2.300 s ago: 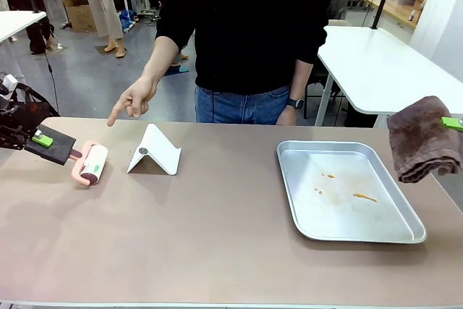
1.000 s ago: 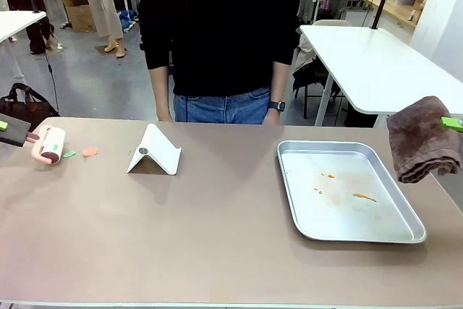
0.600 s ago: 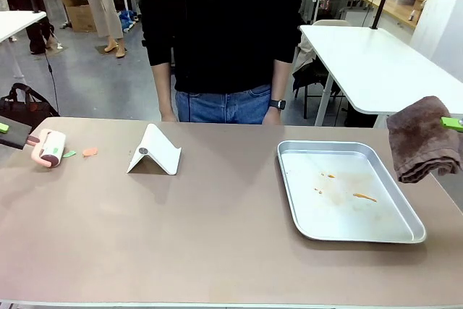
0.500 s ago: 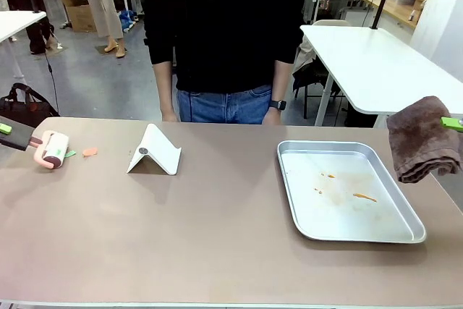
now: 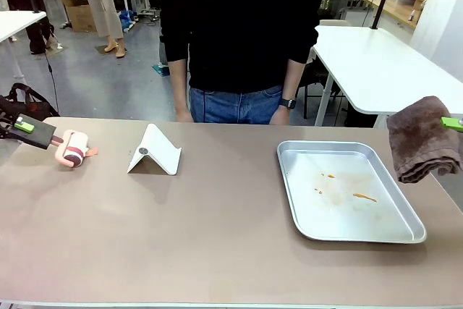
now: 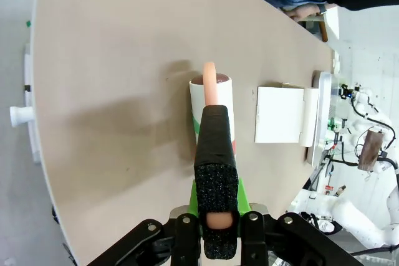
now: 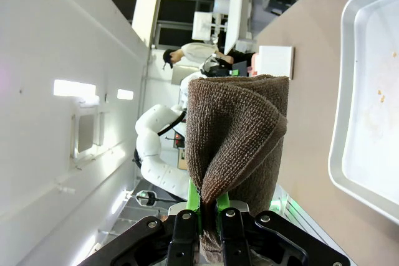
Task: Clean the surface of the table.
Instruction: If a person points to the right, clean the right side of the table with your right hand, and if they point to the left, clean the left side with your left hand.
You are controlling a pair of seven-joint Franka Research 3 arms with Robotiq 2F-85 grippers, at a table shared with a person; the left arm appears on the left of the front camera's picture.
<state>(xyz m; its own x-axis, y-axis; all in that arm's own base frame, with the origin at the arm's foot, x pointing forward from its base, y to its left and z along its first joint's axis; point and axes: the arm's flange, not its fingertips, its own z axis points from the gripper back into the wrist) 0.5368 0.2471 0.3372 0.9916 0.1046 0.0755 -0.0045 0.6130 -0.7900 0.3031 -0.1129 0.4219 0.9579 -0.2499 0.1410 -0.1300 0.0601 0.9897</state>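
The tan-brown table [image 5: 217,236] spans the front view. At its far left end my left gripper [image 5: 30,130] is shut on the black foam handle of a pink lint roller [image 5: 73,148], whose white roll rests on the tabletop. A small orange scrap [image 5: 91,152] lies right beside the roll. In the left wrist view the lint roller [image 6: 212,105] points away from my left gripper [image 6: 217,219] over the table [image 6: 112,60]. At the right edge my right gripper [image 5: 452,124] hangs above the table, shut on a folded brown cloth [image 5: 423,140]. The same cloth [image 7: 237,129] rises from my right gripper [image 7: 209,216].
A white folded stand [image 5: 155,151] sits left of centre. A shiny silver tray [image 5: 296,200] with orange smears lies at the right. A person in a black top [image 5: 239,27] stands at the far edge, hands down. White tables stand behind.
My left gripper has pushed the lint roller to the right, over the green scrap and up to the orange one. The person shifted slightly right. The right arm and cloth stayed still.
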